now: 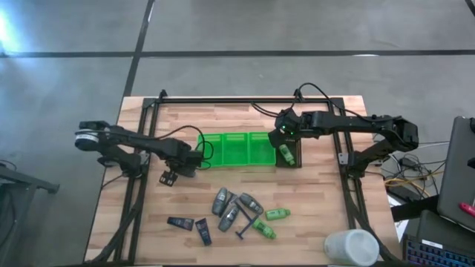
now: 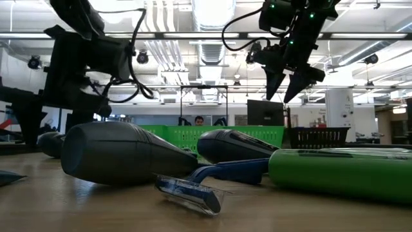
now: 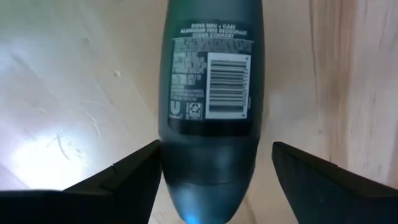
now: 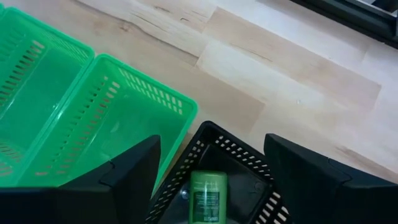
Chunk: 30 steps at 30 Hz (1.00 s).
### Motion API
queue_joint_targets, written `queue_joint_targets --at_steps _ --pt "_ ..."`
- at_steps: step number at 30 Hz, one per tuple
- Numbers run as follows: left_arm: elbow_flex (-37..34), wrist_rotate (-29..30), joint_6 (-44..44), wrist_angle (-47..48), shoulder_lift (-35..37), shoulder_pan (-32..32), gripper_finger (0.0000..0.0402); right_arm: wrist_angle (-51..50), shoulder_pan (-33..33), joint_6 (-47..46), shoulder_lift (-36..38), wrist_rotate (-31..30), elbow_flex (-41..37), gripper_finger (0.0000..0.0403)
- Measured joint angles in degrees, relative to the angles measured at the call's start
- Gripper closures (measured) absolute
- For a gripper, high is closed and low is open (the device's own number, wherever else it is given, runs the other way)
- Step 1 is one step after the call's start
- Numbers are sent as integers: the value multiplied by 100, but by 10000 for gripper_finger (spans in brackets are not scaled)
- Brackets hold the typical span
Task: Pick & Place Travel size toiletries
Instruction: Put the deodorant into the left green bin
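Observation:
In the left wrist view my left gripper (image 3: 216,146) is open over the wood, and a dark grey oval bottle (image 3: 208,93) with a barcode label lies lengthwise between its fingers. In the high view this gripper (image 1: 169,178) sits near the green tray's left end. My right gripper (image 4: 211,140) is open and raised above the small black bin (image 4: 249,168). A bright green mini bottle (image 4: 208,196) lies in that bin. Grey bottles (image 1: 221,200), dark tubes (image 1: 180,222), green bottles (image 1: 277,214) and a razor (image 1: 245,222) lie on the near part of the table. My left gripper comes at the grey bottle from above, one finger on each long side of its cap end (image 3: 208,180). One finger (image 3: 134,171) stands right at the bottle's edge, and a strip of table shows beside the other. Whether either finger touches it, I cannot tell.
The green three-compartment tray (image 1: 237,150) stands mid-table with the black bin (image 1: 293,159) against its right end. A white cylinder (image 1: 350,247) stands at the near right corner. A dark metal frame (image 1: 148,119) runs along the far and side edges.

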State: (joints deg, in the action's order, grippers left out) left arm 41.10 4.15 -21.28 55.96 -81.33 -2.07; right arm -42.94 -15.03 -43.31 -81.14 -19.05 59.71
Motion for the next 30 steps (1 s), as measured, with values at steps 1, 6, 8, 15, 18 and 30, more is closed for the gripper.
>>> queue_joint_targets --at_steps 1,6,8,15,18,30 --pt "0 4 18 -9 44 0 107 -2 0 -2 0 -2 1 112" --pt "-20 4 18 -259 201 -9 151 -2 0 -20 0 -44 1 99" --pt "-39 -53 -4 -309 194 -9 170 -2 0 -20 0 -46 1 95" --pt "-57 -204 -114 -278 205 -9 188 -2 -2 -116 0 -46 1 95" --pt "145 -168 -90 -1 305 -5 190 -2 -2 -166 0 -46 1 105" --pt "1448 -407 2816 933 1443 -593 197 -2 -2 -211 4 -44 1 127"
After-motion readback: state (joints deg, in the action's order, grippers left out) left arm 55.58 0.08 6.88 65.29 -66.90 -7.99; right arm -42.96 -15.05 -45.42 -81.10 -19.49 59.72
